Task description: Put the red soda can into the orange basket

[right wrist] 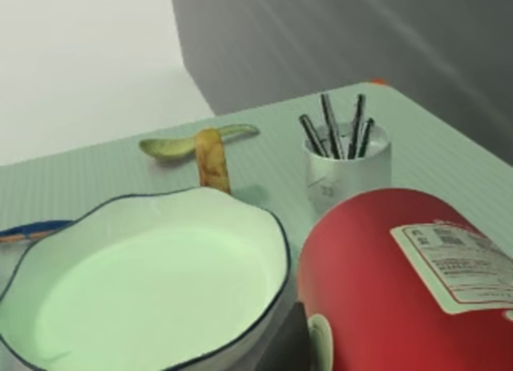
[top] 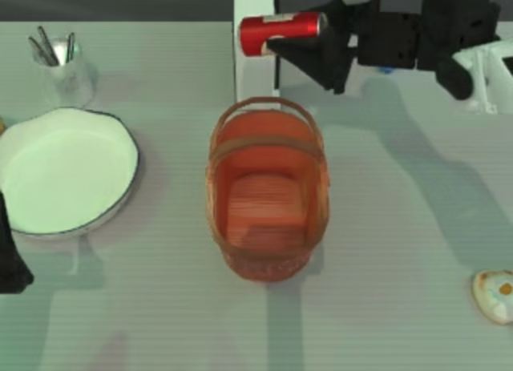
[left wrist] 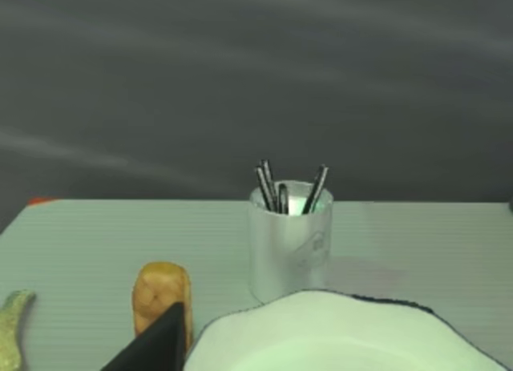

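Note:
The red soda can (top: 280,33) lies on its side in the air near the table's back edge, behind the orange basket (top: 268,199). My right gripper (top: 309,49) is shut on it, reaching in from the right. In the right wrist view the red soda can (right wrist: 401,283) fills the near corner, label side showing, with one dark finger (right wrist: 292,339) against it. The basket stands empty at mid-table, its hoop handle arching across the back half. My left gripper (top: 12,263) is parked at the left edge, open and holding nothing.
A white bowl (top: 64,175) sits at the left. Behind it stands a white cup of pens (top: 66,70). A bread piece (left wrist: 160,299) and a green utensil (right wrist: 172,147) lie beyond the bowl. A small pale object (top: 497,295) rests at the right front.

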{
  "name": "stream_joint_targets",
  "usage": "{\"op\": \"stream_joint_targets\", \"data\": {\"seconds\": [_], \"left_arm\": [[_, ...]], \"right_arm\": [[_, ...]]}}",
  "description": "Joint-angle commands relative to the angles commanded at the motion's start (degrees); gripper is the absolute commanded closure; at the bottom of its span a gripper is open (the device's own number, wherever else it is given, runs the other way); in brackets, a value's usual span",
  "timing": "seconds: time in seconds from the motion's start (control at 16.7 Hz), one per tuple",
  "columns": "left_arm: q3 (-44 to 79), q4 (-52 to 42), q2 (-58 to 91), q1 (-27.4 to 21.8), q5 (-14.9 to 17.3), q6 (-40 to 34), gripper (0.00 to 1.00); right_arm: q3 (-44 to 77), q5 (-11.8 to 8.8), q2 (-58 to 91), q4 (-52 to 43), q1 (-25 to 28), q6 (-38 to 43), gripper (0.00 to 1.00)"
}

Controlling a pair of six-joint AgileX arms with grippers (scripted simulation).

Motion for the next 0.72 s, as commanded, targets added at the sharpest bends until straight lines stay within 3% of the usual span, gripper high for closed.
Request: {"op": "stream_joint_targets", "data": {"seconds": [0.18,0.3,0.72], "left_arm": [[0.0,0.0,0.0,0.0,0.0,0.0,0.0],[0.0,0.0,0.0,0.0,0.0,0.0,0.0],[0.0,0.0,0.0,0.0,0.0,0.0,0.0]], "right_arm": [[-3.6,-6.3,-2.8,9.8,0.9,3.3,1.0],[-4.8,-8.8,-4.1,13.3,1.3,4.4,1.0],[-5.0,-9.6,-4.2,14.5,1.1,4.8,1.0]]}}
